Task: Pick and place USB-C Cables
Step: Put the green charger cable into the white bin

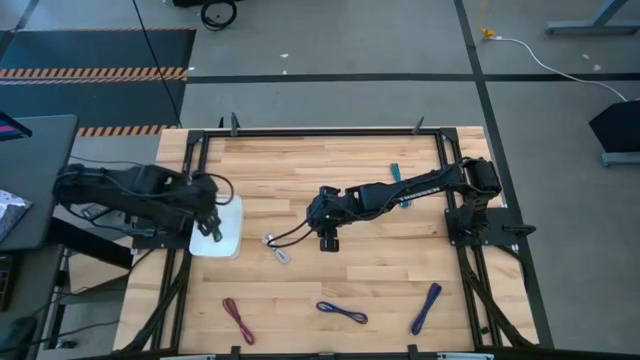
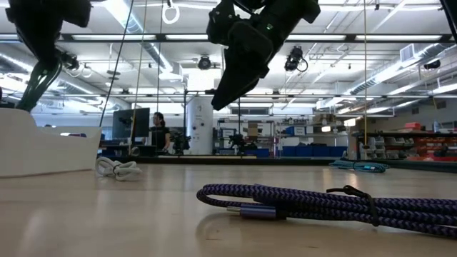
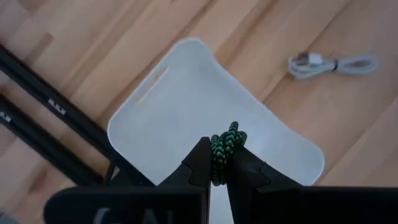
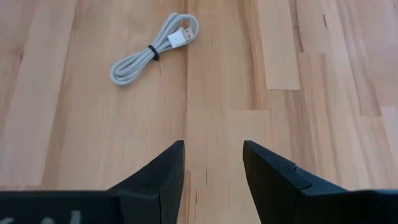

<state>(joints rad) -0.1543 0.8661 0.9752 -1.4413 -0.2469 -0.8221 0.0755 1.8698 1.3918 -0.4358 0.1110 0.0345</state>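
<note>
The left gripper [image 3: 217,163] hangs over the white tray [image 1: 232,230], its two dark fingers pinched tight on the green cable [image 3: 224,149], a braided cord folded into a loop that pokes up between the tips. The tray is a smooth, rounded rectangle with a slot handle, sitting at the table's 9 o'clock edge on pale butcher-block wood [image 1: 300,170].

The right gripper [image 4: 213,163] hovers near the table's centre with its wedge-shaped fingers spread apart and nothing between them. Just beside it, toward 8 o'clock, the silver-white cable [image 4: 152,50] lies coiled in a slim oval, cinched by a dark tie, its plug end bare.

The teal cable [image 1: 397,180] lies at about 2 o'clock, partly under the right arm. Along the near edge lie three more bundles: the dark red cable [image 1: 238,320] at 7 o'clock, the purple cable [image 1: 341,312] at 6 o'clock, and the blue cable [image 1: 426,307] at 5 o'clock. In the low view the purple one's woven sheath shows a fine diagonal weave.
</note>
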